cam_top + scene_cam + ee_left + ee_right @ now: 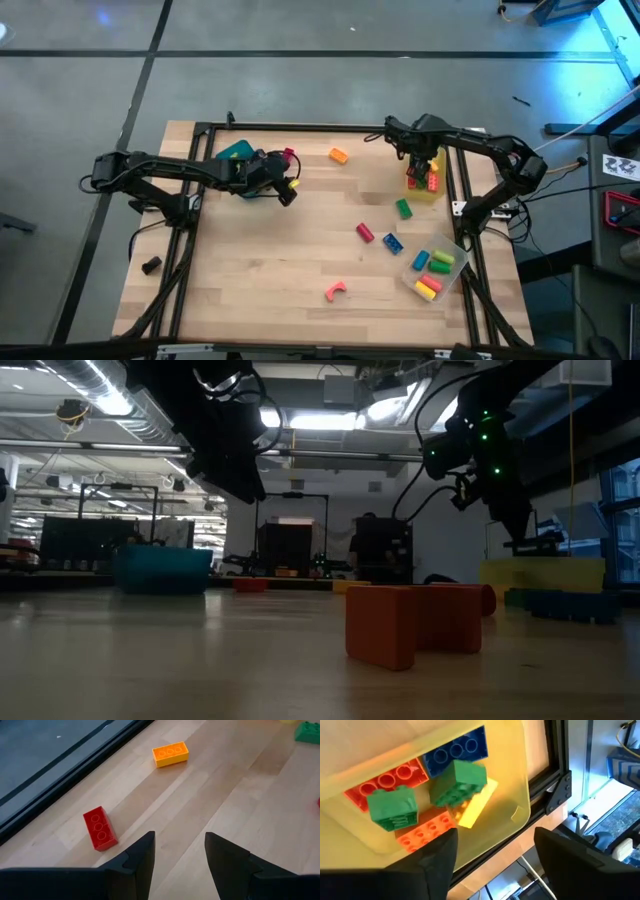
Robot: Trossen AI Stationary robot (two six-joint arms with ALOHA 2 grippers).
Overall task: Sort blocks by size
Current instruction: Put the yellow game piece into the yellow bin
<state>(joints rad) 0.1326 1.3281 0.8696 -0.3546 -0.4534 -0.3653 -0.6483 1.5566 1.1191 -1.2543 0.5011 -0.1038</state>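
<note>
My left gripper (180,855) hovers open over bare wood near the teal tray (238,151), with nothing between its fingers. A red brick (100,827) and an orange brick (170,754) lie flat on the table beyond it. My right gripper (495,860) stands open above the yellow tray (517,812) at the table's far right. Inside that tray lie red, blue, orange, yellow and green blocks; one green block (457,782) rests tilted on the others. Loose blocks on the table include a green one (404,208), a red cylinder (365,232), a blue one (393,243) and a pink arch (335,291).
A clear tray (452,283) with several blocks sits near the right front corner. A small black lump (151,265) lies on the table's left edge. A black frame (300,126) borders the tabletop. Open wood lies in the middle and front left.
</note>
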